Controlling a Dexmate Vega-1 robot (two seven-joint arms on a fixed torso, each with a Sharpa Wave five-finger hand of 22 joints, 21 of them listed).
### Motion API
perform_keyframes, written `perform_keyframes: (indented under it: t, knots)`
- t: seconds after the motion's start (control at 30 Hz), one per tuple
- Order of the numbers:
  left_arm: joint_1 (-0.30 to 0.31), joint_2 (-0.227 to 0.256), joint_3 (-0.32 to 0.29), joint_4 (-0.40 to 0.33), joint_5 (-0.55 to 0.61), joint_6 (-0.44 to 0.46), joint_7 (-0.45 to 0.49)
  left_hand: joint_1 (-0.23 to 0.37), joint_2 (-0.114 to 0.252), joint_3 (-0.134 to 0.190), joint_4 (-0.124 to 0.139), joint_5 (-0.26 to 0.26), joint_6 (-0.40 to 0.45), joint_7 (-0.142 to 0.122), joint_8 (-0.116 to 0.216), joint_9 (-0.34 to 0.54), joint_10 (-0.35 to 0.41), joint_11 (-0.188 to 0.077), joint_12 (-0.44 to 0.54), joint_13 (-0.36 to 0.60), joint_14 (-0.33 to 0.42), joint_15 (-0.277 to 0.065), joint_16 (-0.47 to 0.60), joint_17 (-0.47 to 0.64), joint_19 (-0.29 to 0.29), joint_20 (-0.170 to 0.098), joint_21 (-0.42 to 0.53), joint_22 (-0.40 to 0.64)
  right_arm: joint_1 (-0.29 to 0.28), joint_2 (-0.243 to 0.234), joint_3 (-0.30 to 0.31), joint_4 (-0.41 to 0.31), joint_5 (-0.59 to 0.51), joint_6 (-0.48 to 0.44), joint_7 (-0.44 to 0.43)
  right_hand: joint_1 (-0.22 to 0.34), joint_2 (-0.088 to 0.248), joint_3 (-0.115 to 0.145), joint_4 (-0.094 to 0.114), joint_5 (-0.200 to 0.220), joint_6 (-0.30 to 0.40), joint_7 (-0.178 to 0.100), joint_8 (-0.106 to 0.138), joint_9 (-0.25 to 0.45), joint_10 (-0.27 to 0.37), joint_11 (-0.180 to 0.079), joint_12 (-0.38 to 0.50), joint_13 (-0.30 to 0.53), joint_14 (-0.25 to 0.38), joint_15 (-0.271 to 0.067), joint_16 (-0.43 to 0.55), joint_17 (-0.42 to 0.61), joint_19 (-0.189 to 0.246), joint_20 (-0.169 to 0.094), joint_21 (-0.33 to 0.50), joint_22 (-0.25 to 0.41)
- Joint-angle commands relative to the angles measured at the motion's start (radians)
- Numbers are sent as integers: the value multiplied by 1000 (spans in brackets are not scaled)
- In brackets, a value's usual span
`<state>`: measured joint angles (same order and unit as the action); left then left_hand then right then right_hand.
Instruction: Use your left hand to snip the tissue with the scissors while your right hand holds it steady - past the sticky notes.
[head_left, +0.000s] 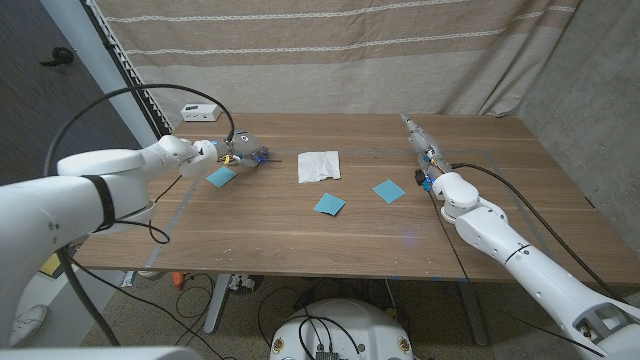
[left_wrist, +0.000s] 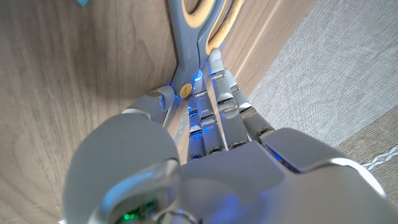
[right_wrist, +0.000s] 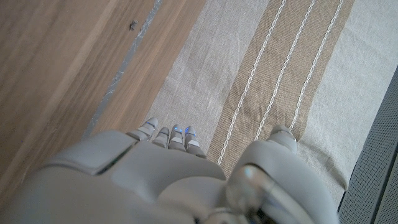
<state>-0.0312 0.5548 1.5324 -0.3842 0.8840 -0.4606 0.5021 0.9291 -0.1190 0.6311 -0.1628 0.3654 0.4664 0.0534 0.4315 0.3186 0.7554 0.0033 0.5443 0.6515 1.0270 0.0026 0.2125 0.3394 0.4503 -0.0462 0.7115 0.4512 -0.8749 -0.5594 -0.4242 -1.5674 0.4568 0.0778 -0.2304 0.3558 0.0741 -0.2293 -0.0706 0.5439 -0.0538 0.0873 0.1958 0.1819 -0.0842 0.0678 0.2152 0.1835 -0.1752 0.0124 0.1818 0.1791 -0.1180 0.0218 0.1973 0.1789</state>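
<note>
The grey scissors (left_wrist: 189, 43) with yellow-lined handles lie on the table at the far left. My left hand (head_left: 240, 150) is on them, and its thumb and fingers (left_wrist: 214, 78) pinch them near the pivot. The white tissue (head_left: 319, 165) lies unfolded at mid-table, just right of that hand. Three blue sticky notes lie nearer me: one (head_left: 221, 176) below the left hand, one (head_left: 329, 204) in front of the tissue, one (head_left: 388, 190) further right. My right hand (head_left: 422, 143) stretches toward the far edge, fingers straight, holding nothing, well right of the tissue.
A small white box (head_left: 200, 112) sits at the far left corner. A striped curtain (head_left: 330, 50) hangs behind the table. A black cable (head_left: 150, 215) loops from my left arm over the table's left edge.
</note>
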Motion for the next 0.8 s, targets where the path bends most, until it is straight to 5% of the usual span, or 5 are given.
perform_keyframes:
  t: [0.03,0.27,0.4,0.6,0.8]
  knots:
    - [29,4,-22,-1,-25,-8,4,184,-15,20,0,-158,320,-260,160,145,271,-216,21,39,247,-244,18,67,-22,-130,75,-2,19,5,-8,20,2,-5,15,2,12,-9,-2,2,-2,0,-3,3,-4,-8,0,5,-14,-4,2,1,-5,3,-2,2]
    - [42,16,-56,-1,-71,-44,43,224,11,51,8,-150,436,-242,323,248,269,-216,-25,114,237,-246,-3,137,-75,-117,226,-1,21,5,-9,24,2,-5,16,3,13,-9,-2,2,-2,-1,-3,3,-4,-9,0,5,-14,-5,2,1,-4,3,-1,2]
    - [58,32,-118,-3,-160,-99,43,227,9,49,7,-149,448,-248,326,242,276,-221,-28,108,240,-245,-2,138,-72,-116,229,-3,18,5,-6,22,4,-3,12,3,13,-10,-2,2,-2,-1,-3,3,-3,-10,0,5,-14,-5,2,1,-4,4,-1,2]
    - [95,71,-239,-40,-316,-203,23,225,-12,50,13,-121,496,-199,325,183,309,-218,-58,73,340,-242,37,151,-53,-117,257,-11,20,4,-7,24,3,-2,16,4,13,-10,-2,2,-2,-1,-2,3,-2,-12,1,5,-13,-5,2,1,-5,4,-1,2]
    - [182,172,-385,-244,-417,-191,-48,230,-18,47,15,-112,513,-181,320,152,321,-212,-69,59,342,-242,33,150,-58,-118,268,-16,23,6,-6,28,5,4,19,4,14,-10,-2,1,-2,-1,-2,3,-4,-13,0,5,-13,-5,2,1,-4,4,-1,2]
